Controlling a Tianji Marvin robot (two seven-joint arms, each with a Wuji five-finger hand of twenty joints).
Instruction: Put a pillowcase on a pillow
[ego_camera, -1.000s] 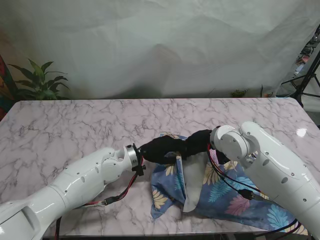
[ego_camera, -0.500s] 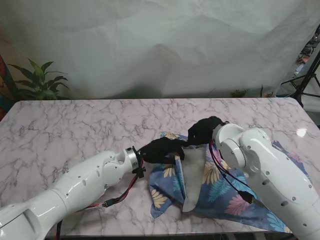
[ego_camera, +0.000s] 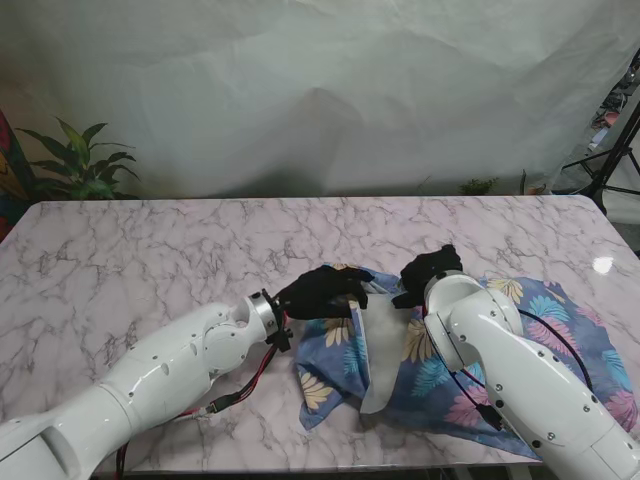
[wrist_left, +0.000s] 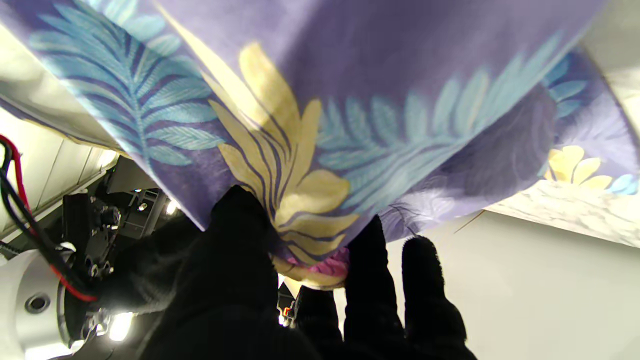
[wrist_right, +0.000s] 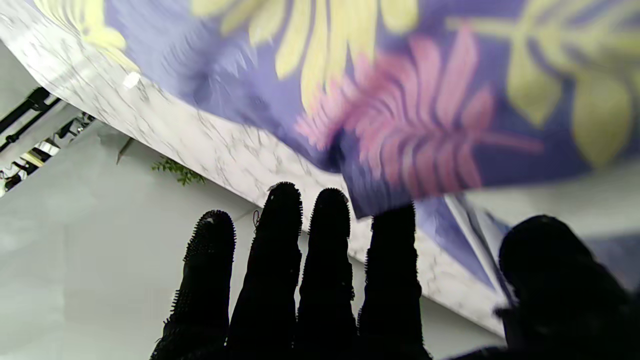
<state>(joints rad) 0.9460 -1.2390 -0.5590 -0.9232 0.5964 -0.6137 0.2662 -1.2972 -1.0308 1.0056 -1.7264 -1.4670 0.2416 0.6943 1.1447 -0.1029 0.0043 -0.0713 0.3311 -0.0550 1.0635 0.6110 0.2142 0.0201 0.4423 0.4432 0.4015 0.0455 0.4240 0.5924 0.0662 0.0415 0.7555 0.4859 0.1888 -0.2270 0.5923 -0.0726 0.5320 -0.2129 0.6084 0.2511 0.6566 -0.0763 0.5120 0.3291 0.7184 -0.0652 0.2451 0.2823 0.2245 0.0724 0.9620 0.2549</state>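
left hand (ego_camera: 318, 291) pinching floral pillowcase (ego_camera: 540, 335) edge mid-frame, right hand (ego_camera: 428, 272) fingers spread, holding nothing, white pillow (ego_camera: 385, 345) half-covered, marble table (ego_camera: 150, 260)

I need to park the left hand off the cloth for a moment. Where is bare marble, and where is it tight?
Bare marble runs from the table's left edge to the left hand, and along the far edge beyond both hands. It is crowded right of centre: the pillowcase, white pillow and right hand fill that stretch toward the near right edge.

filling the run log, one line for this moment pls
left hand: pinching pillowcase edge | right hand: open, fingers straight, holding nothing | pillow: partly uncovered
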